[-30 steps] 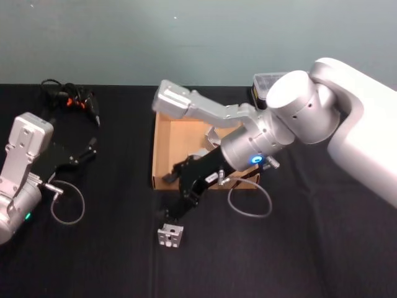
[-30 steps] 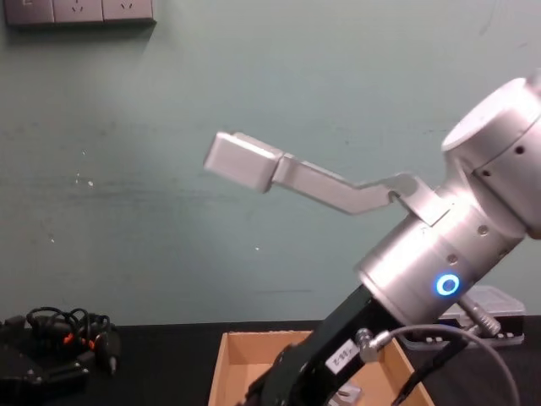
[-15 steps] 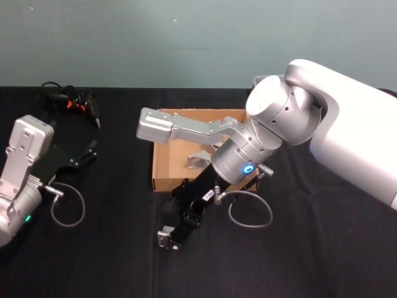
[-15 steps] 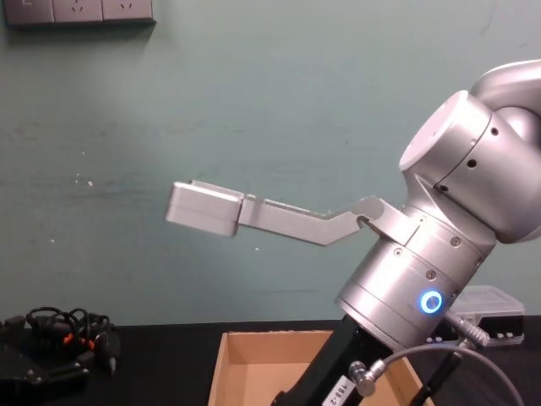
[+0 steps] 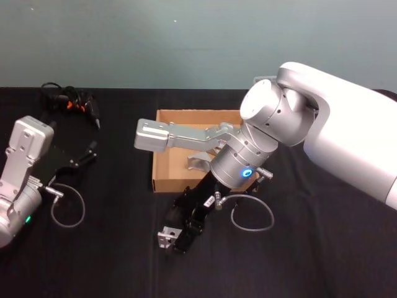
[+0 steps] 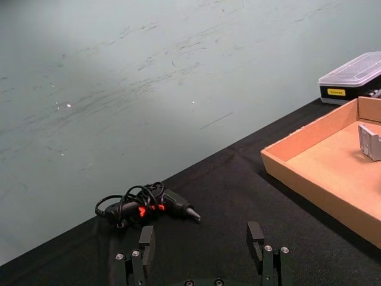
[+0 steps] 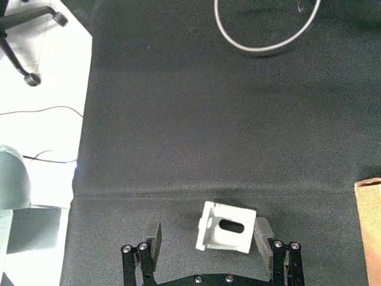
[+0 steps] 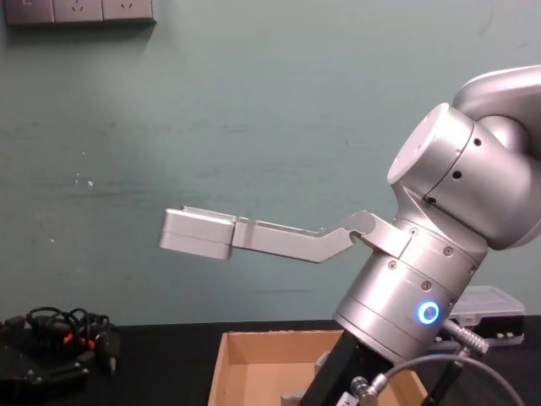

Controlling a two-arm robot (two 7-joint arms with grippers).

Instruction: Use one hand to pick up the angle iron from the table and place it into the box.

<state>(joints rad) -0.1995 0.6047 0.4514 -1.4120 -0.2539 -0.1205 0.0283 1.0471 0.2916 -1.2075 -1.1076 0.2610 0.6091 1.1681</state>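
On the table [image 5: 111, 261] just in front of the box [image 5: 154, 162], your right pincer [image 5: 177, 239] straddles the angle iron [image 5: 167, 236], jaws wide open and holding nothing.
Expect a small, stiff metal bracket, probably light but smooth, so close on its flat outer faces rather than the slotted one. In the right wrist view it sits off-centre, just beside one finger [image 7: 264, 231]; whether they touch is unclear. From the head view the pincer leaves most of it in sight. Your left pincer [image 6: 200, 238] rests open at the table's left.
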